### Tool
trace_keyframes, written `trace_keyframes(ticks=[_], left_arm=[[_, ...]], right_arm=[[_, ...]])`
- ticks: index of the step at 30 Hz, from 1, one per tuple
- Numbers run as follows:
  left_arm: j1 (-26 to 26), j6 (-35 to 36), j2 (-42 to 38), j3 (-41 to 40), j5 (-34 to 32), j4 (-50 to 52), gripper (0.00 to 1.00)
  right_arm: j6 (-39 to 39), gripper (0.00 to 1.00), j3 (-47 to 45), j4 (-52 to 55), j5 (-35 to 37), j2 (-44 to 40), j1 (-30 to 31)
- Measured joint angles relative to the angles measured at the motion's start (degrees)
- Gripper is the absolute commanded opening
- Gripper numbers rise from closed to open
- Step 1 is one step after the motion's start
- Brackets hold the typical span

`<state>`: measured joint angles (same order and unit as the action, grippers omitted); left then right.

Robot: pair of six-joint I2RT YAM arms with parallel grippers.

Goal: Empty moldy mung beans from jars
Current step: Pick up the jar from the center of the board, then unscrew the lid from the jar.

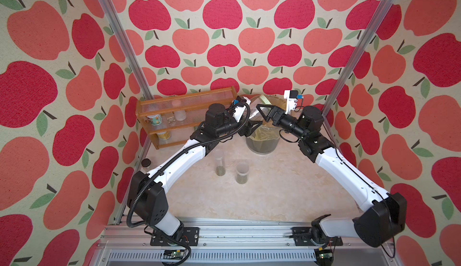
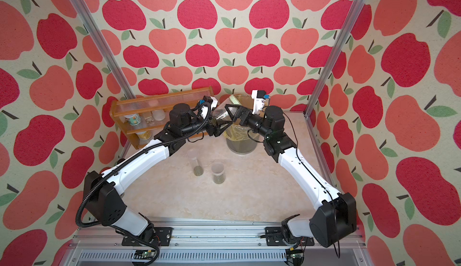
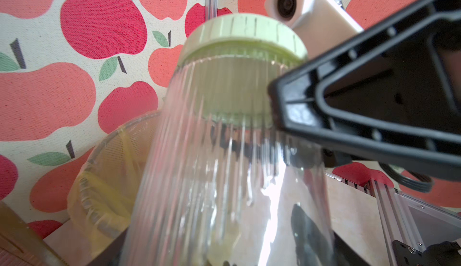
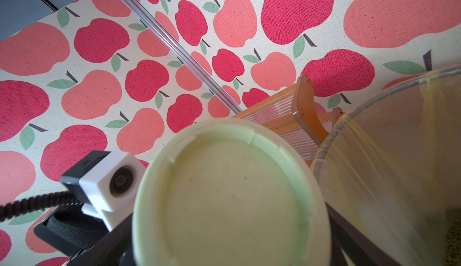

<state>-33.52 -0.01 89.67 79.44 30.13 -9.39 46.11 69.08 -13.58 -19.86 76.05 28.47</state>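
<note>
My left gripper (image 1: 251, 127) is shut on the body of the wide ribbed clear jar (image 1: 252, 113) (image 3: 224, 177), which is held tilted over the bin (image 1: 262, 147). The jar's pale green lid (image 3: 244, 35) (image 4: 232, 197) is still on. My right gripper (image 1: 260, 107) is open, with its jaws wide on either side of the lid; one of its fingers (image 3: 349, 90) lies beside the lid's edge. Beans in the held jar do not show clearly. A tall narrow jar (image 1: 219, 162) and a shorter jar (image 1: 242, 173) stand on the table, each with dark green mung beans (image 1: 241, 179) at the bottom.
The clear bin (image 4: 386, 140) has a yellow liner and stands at the back of the table. To its left, a wooden rack (image 1: 184, 102) holds cans and bottles. By the left wall stands a small dark-lidded jar (image 1: 146, 163).
</note>
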Motion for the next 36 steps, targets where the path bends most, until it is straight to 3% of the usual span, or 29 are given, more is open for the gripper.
trace_keyframes(ticks=[12, 21, 36], left_arm=[[-0.66, 6.32, -0.63, -1.25, -8.81, -0.22, 0.47], [-0.76, 7.67, 0.39, -0.98, -9.4, -0.24, 0.47], [-2.03, 8.66, 3.48, 2.49, -9.4, 0.7, 0.47]], right_arm=[[-5.68, 0.98, 2.25, 13.55, 5.57, -8.0, -0.13], [-7.19, 0.96, 8.94, 22.45, 10.03, -8.17, -0.13], [-6.86, 0.95, 10.01, 23.12, 10.84, -4.09, -0.44]])
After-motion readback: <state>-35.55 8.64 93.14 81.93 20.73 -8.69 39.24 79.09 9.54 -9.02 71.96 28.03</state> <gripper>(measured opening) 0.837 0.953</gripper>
